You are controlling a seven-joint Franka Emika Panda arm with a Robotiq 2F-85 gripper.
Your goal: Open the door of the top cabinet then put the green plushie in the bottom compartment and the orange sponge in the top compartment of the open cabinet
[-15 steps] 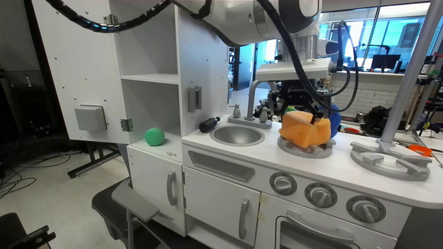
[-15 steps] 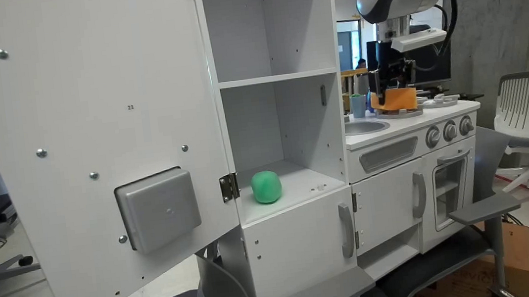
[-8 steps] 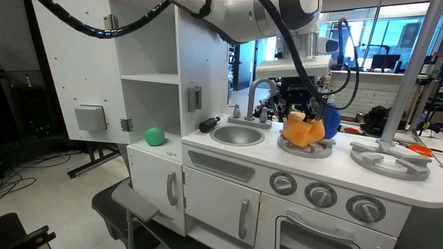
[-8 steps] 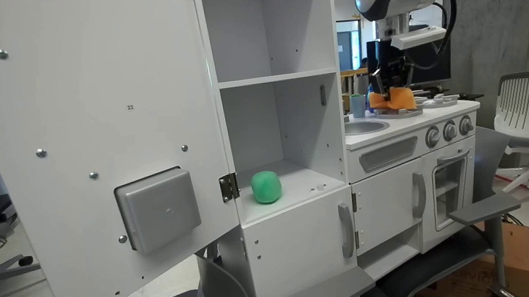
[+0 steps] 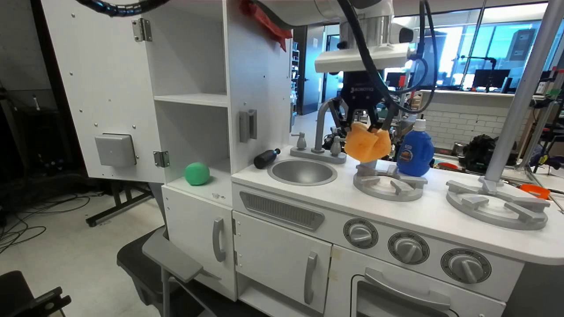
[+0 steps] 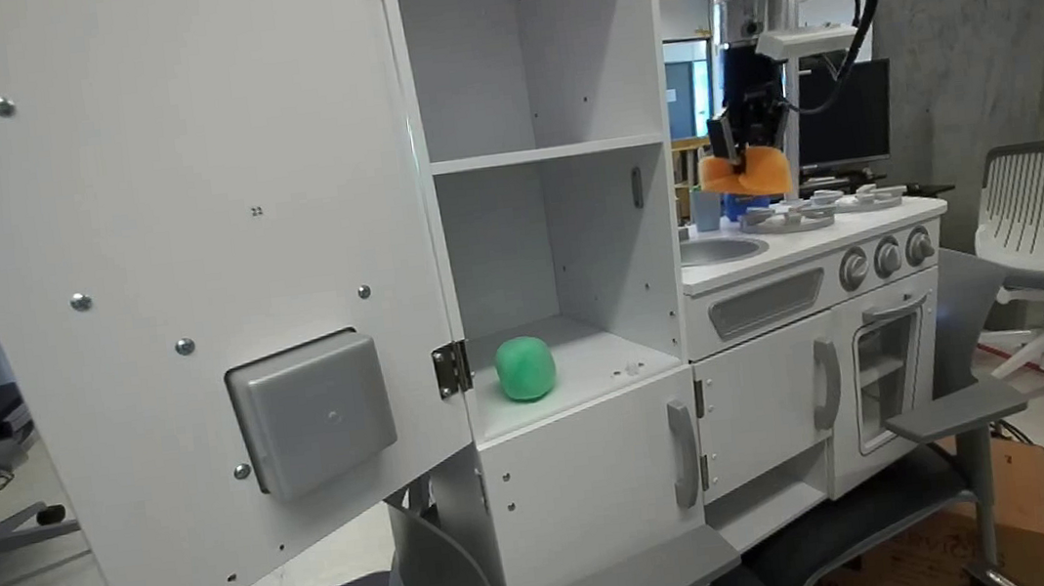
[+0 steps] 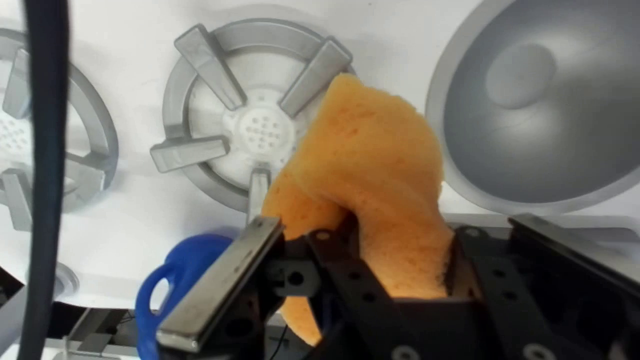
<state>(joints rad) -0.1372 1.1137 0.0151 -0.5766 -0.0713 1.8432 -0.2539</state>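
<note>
The door [image 6: 149, 208] of the top cabinet [image 5: 260, 79] stands swung wide. On the floor of the bottom compartment [image 6: 497, 247] rests the green plushie [image 6: 526, 368], near its front left. Above the shelf, the top compartment [image 6: 469, 73] has nothing visible in it. My gripper [image 5: 361, 127] is shut on the orange sponge [image 5: 368, 147], which is pinched and folded between the fingers and hangs in the air over the counter. In the wrist view the sponge [image 7: 370, 145] bulges forward of the fingers, between burner and sink; part of it is hidden behind them.
Below the sponge is a grey burner ring [image 5: 387, 187], with a blue bottle [image 5: 415, 149] behind it. A faucet [image 5: 320, 127] rises behind the sink [image 5: 302, 172]. A small black bottle [image 5: 266, 158] lies by the cabinet's side wall. Red cloth [image 5: 266, 24] hangs higher up.
The fingers have closed on the sponge and squeezed it into a fold. Gripper and sponge have risen off the burner and shifted slightly toward the cabinet. Plushie and door are unmoved.
</note>
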